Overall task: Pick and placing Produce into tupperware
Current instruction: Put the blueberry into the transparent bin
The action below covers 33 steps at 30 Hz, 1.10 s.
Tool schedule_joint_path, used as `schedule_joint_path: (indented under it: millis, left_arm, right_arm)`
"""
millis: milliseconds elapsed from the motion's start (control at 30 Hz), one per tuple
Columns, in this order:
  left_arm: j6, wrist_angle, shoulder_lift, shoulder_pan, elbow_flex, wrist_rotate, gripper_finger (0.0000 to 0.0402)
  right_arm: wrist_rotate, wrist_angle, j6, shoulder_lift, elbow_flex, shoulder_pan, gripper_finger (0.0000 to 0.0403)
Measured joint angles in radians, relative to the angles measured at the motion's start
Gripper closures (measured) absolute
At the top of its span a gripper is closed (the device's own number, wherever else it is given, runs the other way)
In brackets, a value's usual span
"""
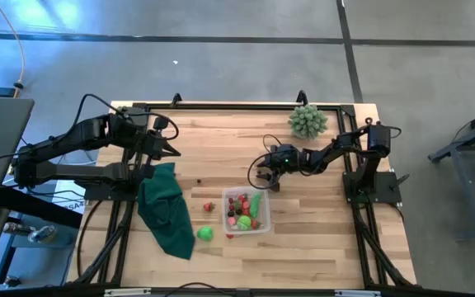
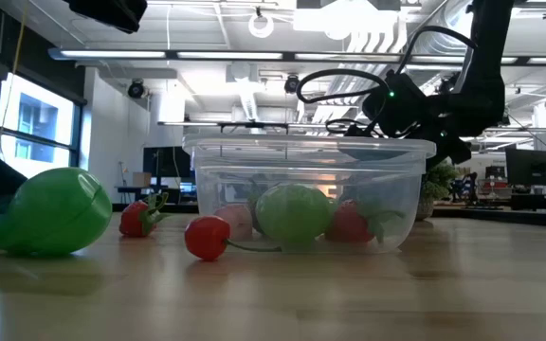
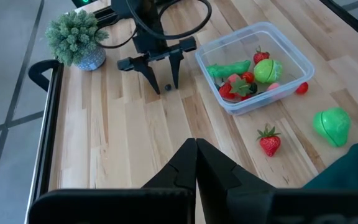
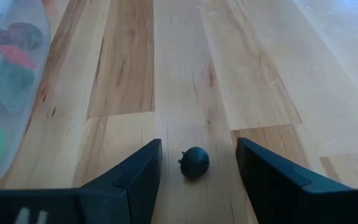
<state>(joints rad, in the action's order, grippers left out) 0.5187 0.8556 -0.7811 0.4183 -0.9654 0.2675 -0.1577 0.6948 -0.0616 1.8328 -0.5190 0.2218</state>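
right pincer (image 4: pixel 197 171) | open — straddling dark berry (image 4: pixel 195 163) (on table)

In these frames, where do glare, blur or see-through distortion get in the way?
High view: window glare washes the floor. Low view: the tupperware wall smears the produce inside. Right wrist view: the tupperware is blurred, the dark berry sharp between the open right claw.

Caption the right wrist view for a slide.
Open right tool straddles a small dark round piece on the wooden table.
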Motion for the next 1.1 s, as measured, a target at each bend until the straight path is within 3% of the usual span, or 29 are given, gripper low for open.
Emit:
schedule_joint_path:
  millis: [600, 1100]
  left_arm:
    - [0.000, 0.000, 0.000, 0.000, 0.000, 0.000, 0.0401]
    - [0.000, 0.000, 0.000, 0.000, 0.000, 0.000, 0.0401]
  right_arm:
    - [0.027, -0.088, 0.061, -0.004, -0.003, -0.012, 0.0263]
    - [0.049, -0.133, 0.027, -0.014, -0.001, -0.032, 0.0265]
